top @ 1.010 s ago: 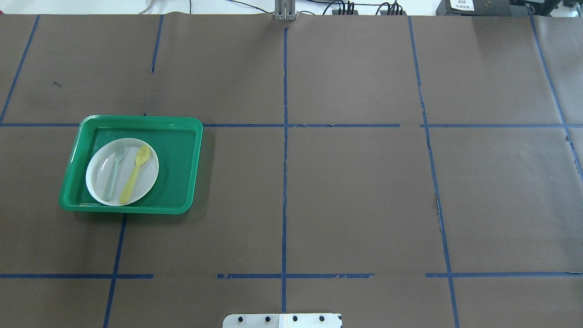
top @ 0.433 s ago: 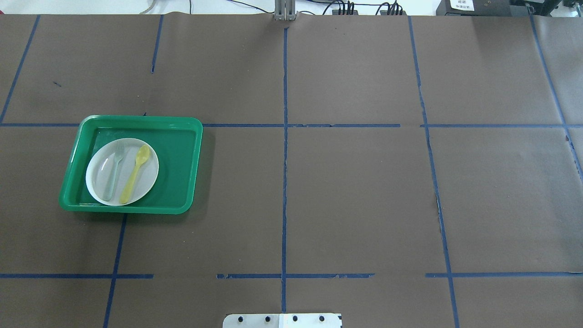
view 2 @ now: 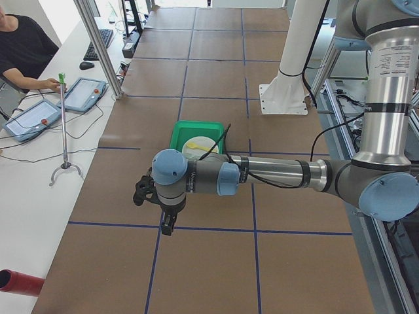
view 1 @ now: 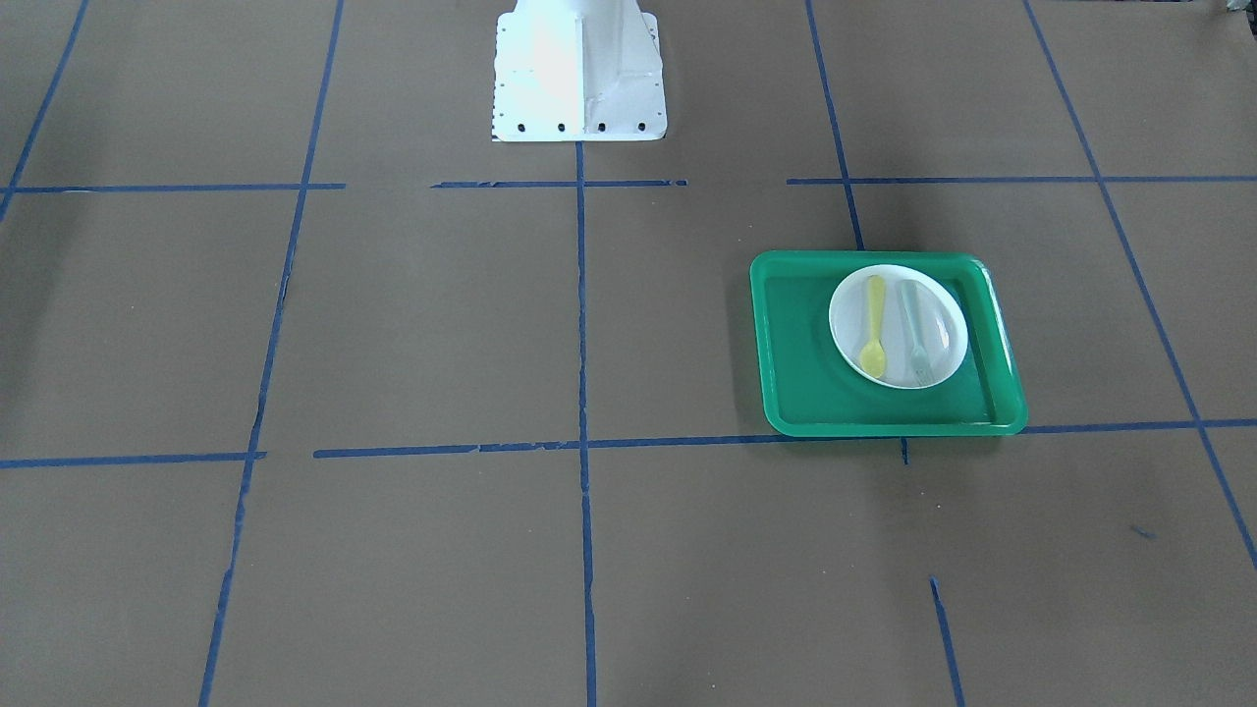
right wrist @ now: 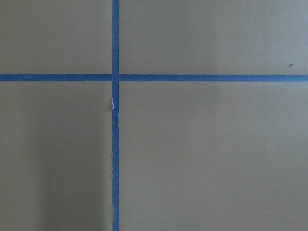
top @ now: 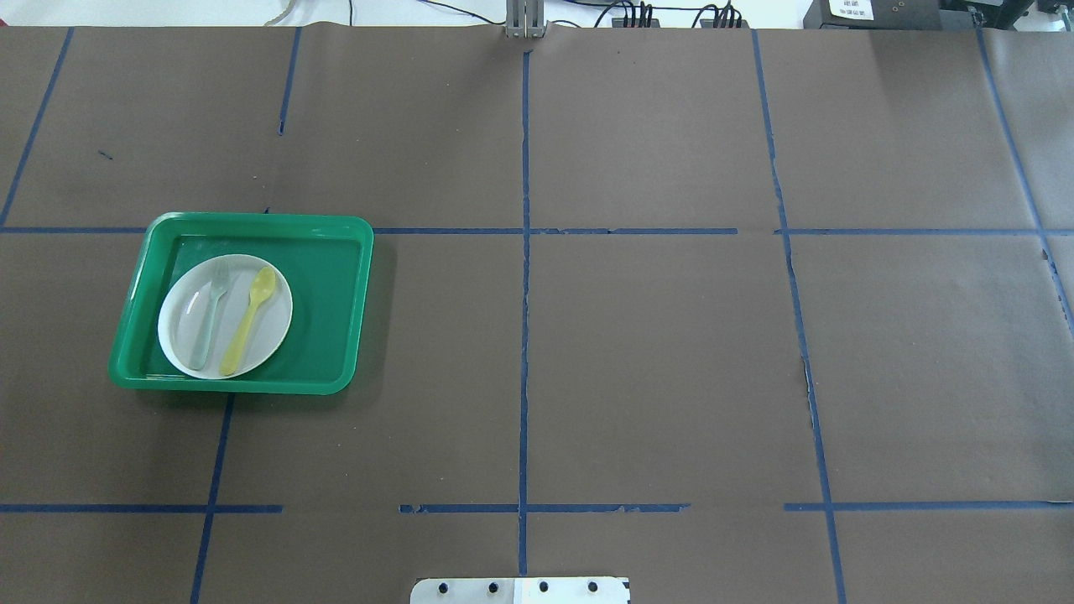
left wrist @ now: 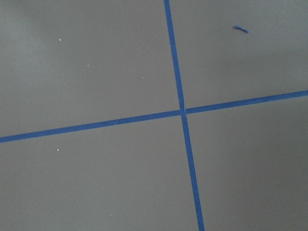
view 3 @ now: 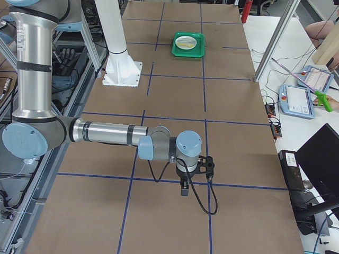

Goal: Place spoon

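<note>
The yellow spoon [top: 250, 320] lies on a white plate [top: 275, 325] inside a green tray [top: 331, 294] on the table's left side, bowl pointing away from me. It also shows in the front-facing view [view 1: 873, 329]. A pale grey-green fork [top: 207, 317] lies beside it on the plate. My left gripper [view 2: 167, 224] hangs over bare table well short of the tray, seen only in the left side view. My right gripper [view 3: 184, 189] hangs over bare table far from the tray, seen only in the right side view. I cannot tell whether either is open or shut.
The table is covered in brown paper with blue tape lines. My base plate [top: 520, 590] sits at the near edge. An operator [view 2: 23, 46], tablets [view 2: 82, 93] and a thin stand [view 2: 64, 124] are on a side bench beyond the table's far edge.
</note>
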### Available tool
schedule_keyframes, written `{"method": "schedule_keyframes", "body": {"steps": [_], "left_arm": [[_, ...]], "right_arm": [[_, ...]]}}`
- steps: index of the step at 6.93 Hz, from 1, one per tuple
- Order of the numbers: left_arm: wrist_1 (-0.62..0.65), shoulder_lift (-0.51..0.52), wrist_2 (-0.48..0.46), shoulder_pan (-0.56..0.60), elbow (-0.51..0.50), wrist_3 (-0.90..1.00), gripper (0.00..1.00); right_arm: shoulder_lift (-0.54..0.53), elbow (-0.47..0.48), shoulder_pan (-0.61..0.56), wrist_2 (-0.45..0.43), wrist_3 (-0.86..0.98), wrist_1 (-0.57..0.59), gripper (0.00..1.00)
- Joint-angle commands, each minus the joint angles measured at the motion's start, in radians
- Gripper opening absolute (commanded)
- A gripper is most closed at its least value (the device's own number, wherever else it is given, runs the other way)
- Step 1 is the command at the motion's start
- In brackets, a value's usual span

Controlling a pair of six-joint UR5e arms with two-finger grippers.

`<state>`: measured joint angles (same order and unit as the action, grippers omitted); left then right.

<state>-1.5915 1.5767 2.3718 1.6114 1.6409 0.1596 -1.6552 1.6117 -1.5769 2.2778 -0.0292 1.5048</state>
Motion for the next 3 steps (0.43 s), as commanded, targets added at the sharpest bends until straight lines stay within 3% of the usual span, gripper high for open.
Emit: {"method": "schedule_keyframes", "body": {"steps": [1, 3], "left_arm": [[-0.065, 0.058, 0.004, -0.198, 0.011, -0.175, 1.0], [-0.283, 0.083, 0.001, -0.374, 0.014, -0.5, 0.99]], "right_arm": [[0.0, 0.0, 0.0, 0.0, 0.0, 0.0, 1.0], [0.0, 0.0, 0.0, 0.0, 0.0, 0.0, 1.0]]}}
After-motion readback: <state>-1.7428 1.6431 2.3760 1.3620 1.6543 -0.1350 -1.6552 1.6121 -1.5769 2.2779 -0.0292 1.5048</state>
